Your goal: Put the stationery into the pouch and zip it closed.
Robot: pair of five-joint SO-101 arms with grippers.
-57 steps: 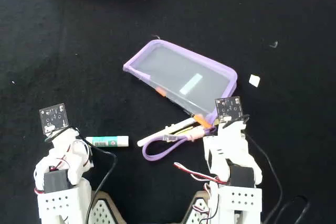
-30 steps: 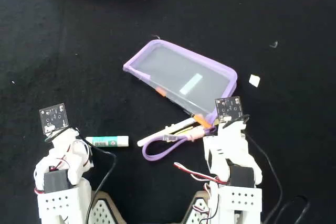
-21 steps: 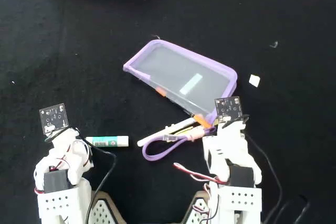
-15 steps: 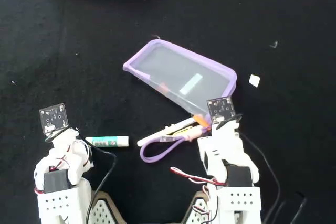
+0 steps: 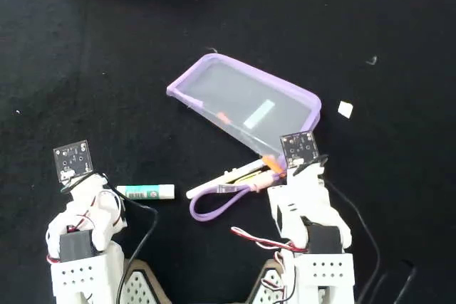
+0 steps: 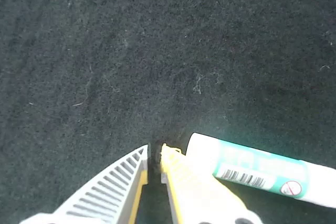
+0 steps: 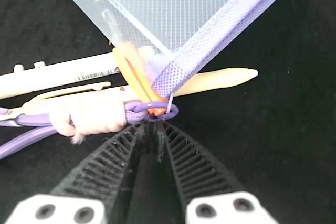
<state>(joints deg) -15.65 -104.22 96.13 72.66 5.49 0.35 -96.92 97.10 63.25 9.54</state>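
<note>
R end effector (image 7: 157,132) pinching purple-edged clear mesh pouch (image 5: 235,94) corner; L end effector (image 6: 154,153) closed, empty. Nxt: I unzip toward 10 o'clock.

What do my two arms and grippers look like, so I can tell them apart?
Both are white printed shells around black servos, with a black dotted square board at the wrist. The left arm has a black cable beside it; the right arm shows red-and-white wires. The left gripper has one white ribbed finger, one yellow; the right gripper has two black ribbed fingers.
</note>
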